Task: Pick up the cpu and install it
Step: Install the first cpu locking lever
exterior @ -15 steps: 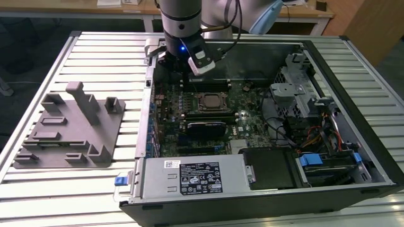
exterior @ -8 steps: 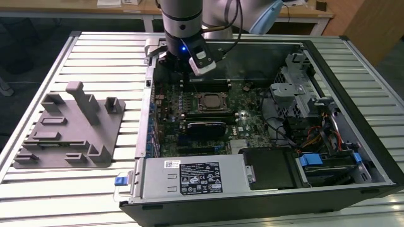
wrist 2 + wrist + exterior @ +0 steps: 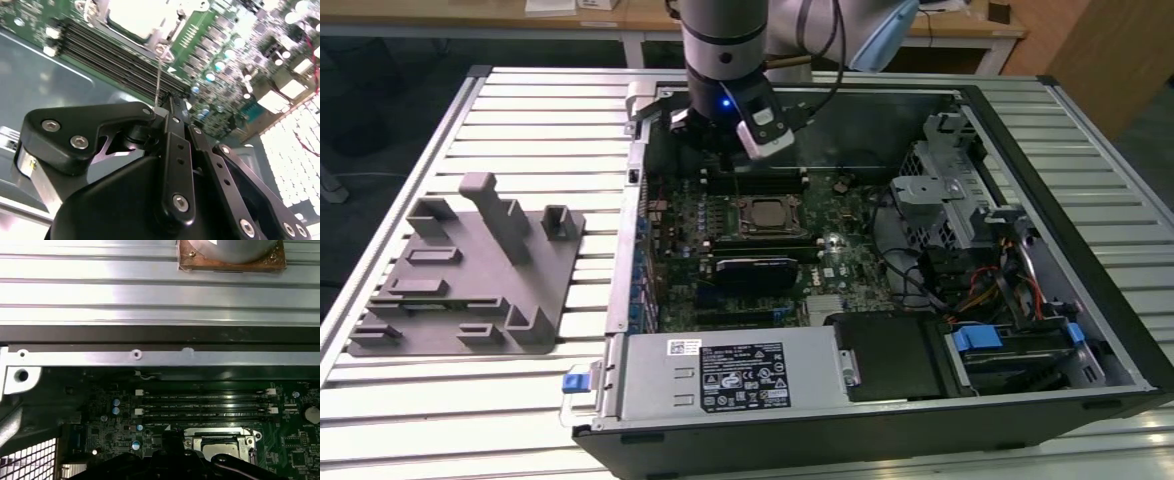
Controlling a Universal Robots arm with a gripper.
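The cpu (image 3: 765, 213) lies flat in the silvery socket frame on the green motherboard (image 3: 854, 265), silvery-white top up; it shows in both wrist views (image 3: 134, 16) (image 3: 220, 446). My gripper (image 3: 720, 158) hangs inside the open computer case, above the memory slots (image 3: 205, 405) just behind the socket. In the second wrist view its black fingers (image 3: 167, 109) stand together, shut, with nothing between them. A thin metal lever (image 3: 158, 75) rises from the socket's edge up to the fingertips. The gripper is off the cpu and a little to its far side.
A grey plastic fixture block (image 3: 467, 270) sits on the slatted table (image 3: 520, 110) at the exterior view's left. Inside the case are a power supply (image 3: 734, 375), drive cages (image 3: 947, 200) and cable bundles (image 3: 974, 290) at the right. The case's metal wall (image 3: 150, 357) runs close behind the gripper.
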